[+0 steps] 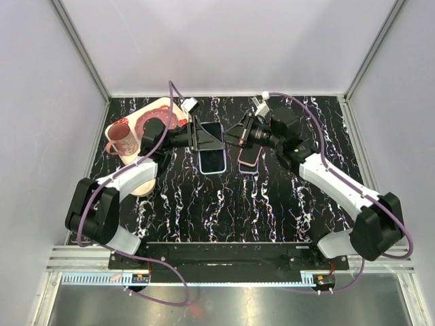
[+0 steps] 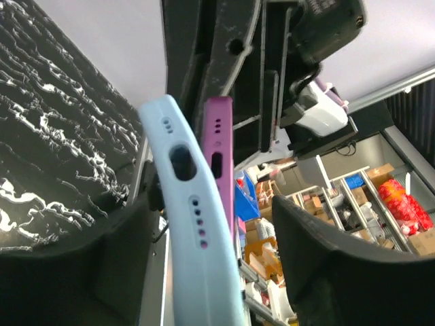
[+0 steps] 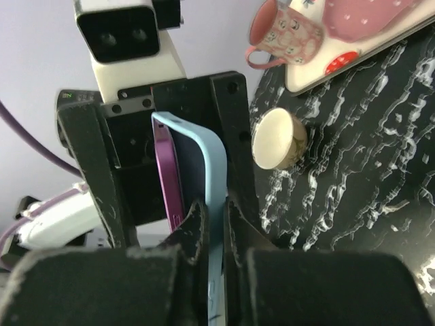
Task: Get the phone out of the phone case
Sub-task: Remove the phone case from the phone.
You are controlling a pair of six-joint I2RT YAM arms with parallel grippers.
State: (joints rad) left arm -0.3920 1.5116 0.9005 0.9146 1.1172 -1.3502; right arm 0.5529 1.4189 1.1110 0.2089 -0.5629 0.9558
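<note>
A light blue phone case (image 1: 212,153) is held up off the black marbled table between my two grippers. My right gripper (image 1: 234,138) is shut on one edge of the case (image 3: 204,156), with its fingertips (image 3: 216,210) pinching the blue rim. The purple phone (image 3: 166,170) stands apart from that rim, angled out of the case. In the left wrist view the case (image 2: 194,224) and phone (image 2: 219,136) pass side by side between my left gripper's (image 2: 214,204) spread fingers, with a gap to the right finger. My left gripper (image 1: 202,140) sits at the case's left end.
A cream tray (image 1: 160,109) at the back left carries a pink dish and a pink mug (image 1: 121,138). A round beige cup stands on the table near the tray. White walls enclose the table on three sides.
</note>
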